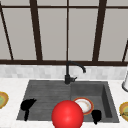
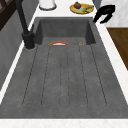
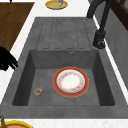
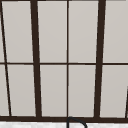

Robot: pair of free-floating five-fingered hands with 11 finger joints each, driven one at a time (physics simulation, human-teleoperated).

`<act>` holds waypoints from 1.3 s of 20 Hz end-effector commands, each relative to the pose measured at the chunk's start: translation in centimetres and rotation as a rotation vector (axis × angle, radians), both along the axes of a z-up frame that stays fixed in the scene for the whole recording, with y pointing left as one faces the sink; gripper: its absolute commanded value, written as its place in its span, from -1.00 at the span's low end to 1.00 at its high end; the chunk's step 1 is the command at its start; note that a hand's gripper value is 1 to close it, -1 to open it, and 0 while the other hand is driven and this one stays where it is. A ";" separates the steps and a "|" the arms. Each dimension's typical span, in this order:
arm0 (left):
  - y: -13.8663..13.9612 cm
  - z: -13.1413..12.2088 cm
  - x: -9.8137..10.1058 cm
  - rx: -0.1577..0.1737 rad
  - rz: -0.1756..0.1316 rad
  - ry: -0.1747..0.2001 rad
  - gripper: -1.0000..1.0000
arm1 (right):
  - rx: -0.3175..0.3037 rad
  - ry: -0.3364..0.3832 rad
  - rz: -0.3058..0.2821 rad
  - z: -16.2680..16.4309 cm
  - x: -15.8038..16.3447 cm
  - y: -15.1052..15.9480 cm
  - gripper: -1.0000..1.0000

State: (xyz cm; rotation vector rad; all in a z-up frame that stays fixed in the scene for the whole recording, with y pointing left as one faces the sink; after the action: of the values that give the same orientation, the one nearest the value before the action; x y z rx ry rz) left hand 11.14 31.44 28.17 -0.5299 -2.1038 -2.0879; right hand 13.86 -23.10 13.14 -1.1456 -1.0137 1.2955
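Plate (image 1: 84,105), white with a red rim, lies flat on the floor of the sink (image 1: 50,92) basin in the front view, partly behind a big red ball (image 1: 67,115) that sits at the near edge. My right hand (image 1: 96,115) hangs just right of the plate over the basin's front edge, holding nothing; I cannot tell how far its fingers are curled. My left hand (image 1: 27,105) floats over the drainboard, fingers loose and pointing forward, empty. A black faucet (image 1: 68,72) stands behind the sink. In the left side view, my right hand (image 2: 105,13) hovers above the counter past the basin's far corner, fingers relaxed, near a yellow dish of food (image 2: 81,8). In the right side view, the plate (image 3: 71,82) rests in the middle of the basin, a small piece of food to its left. In the upper view, window bars (image 4: 35,60) cross pale panes.
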 end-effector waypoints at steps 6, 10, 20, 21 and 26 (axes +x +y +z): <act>-5.9 -2.0 -0.3 0.054 0.015 -0.009 -1.00 | 0.000 0.000 0.000 0.0 0.0 0.0 0.00; -7.8 -3.4 -0.1 0.042 0.048 -0.019 -1.00 | 0.000 0.000 0.000 0.0 0.0 0.0 0.00; -12.3 -6.8 0.8 0.053 0.054 -0.014 -1.00 | 0.000 0.000 0.000 0.0 0.0 0.0 0.00; -12.7 -7.1 0.9 0.053 0.054 -0.013 -1.00 | 0.000 0.000 0.000 0.0 0.0 0.0 0.00; -13.8 -8.0 1.7 0.046 0.049 -0.005 -1.00 | 0.000 0.000 0.000 0.0 0.0 0.0 0.00</act>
State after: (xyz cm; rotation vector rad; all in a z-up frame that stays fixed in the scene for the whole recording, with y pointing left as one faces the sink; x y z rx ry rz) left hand 12.43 18.22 20.63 -0.5062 -2.0666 -2.1156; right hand 13.86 -23.10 13.14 -1.1456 -1.0137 1.2955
